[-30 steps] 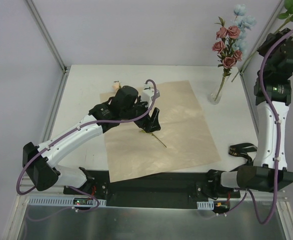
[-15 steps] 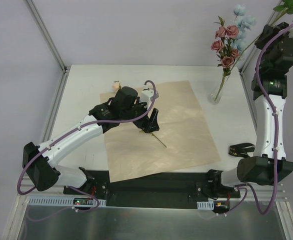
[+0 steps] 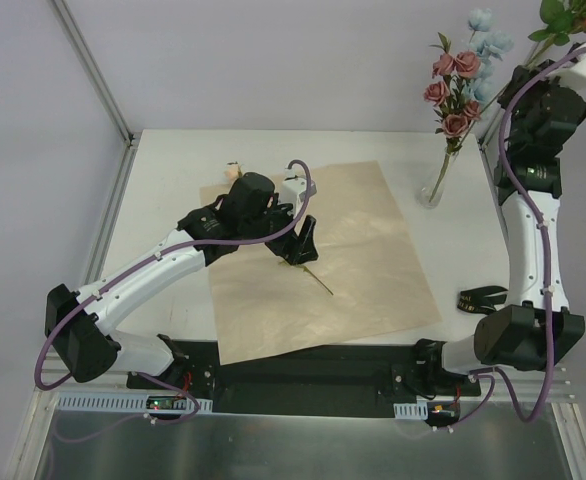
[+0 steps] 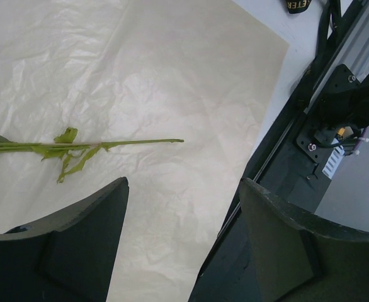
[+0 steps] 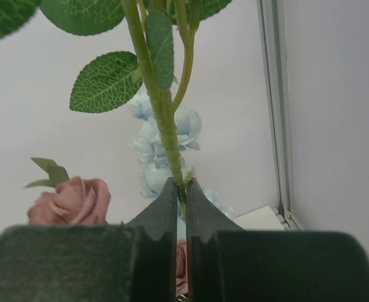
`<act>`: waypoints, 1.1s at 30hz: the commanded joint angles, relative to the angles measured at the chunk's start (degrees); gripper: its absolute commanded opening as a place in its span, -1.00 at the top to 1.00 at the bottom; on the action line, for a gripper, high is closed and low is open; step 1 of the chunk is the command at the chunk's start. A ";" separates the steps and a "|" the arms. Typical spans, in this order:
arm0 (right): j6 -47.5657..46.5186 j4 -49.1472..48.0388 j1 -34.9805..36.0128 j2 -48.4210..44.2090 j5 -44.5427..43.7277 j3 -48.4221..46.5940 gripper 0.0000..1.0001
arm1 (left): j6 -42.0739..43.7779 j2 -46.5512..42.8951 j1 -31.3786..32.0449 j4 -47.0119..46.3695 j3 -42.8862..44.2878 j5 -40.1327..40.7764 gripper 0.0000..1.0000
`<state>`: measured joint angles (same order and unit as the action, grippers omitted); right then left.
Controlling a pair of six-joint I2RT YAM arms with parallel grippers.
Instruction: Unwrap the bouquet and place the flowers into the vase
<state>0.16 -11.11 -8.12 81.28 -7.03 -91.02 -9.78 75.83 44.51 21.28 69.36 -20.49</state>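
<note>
Paper (image 3: 363, 260) is unwrapped and lying flat mid-frame in the top view. The ribbon (image 3: 483, 297) is off at the lower right by the right arm's base, so the unwrap part looks done to me. Vase (image 3: 433, 190) sits at the upper right of the table (image 3: 173, 170), just off the paper's corner, with pink roses (image 3: 455, 92) and blue blossoms (image 3: 485, 35) standing in it.

Right gripper (image 5: 179, 189) is up high in the top right corner, fingers pinched tight on a leafy stem (image 5: 162, 113), gripping just under the leaves. My guess is that leaves the bare end free to thread into that skinny neck. Can't make out the stem's bottom end, so no idea how well it's lined up.

Left gripper (image 4: 183, 182) hovers well above the paper with its fingers wide apart and nothing between them. One loose stem (image 4: 109, 145) lies flat on the paper beyond the fingertips, at the left of the wrist view. Looks parked there ready to grab that one. A thin stem flat on crinkly paper, though, makes it easy to pinch the sheet along with it.
</note>
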 commanded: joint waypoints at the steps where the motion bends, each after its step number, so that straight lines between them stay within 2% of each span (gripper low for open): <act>1: -2.36 -5.76 -0.05 -2.00 1.05 3.56 0.99 | 0.20 -0.77 -0.65 -2.03 -0.72 -0.96 -0.40; 14: -6.14 -10.86 0.73 -1.21 9.22 14.28 0.99 | 0.20 -1.57 -0.65 -1.94 -0.90 -0.69 -0.40; 33: -8.51 -11.91 2.32 1.08 5.27 23.08 0.96 | -0.15 -2.53 -0.65 -1.94 -1.07 -0.78 -0.41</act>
<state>-6.92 -20.97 -6.07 82.41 -0.64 -69.58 -9.78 75.64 44.51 21.23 68.51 -20.49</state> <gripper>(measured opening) 0.038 0.705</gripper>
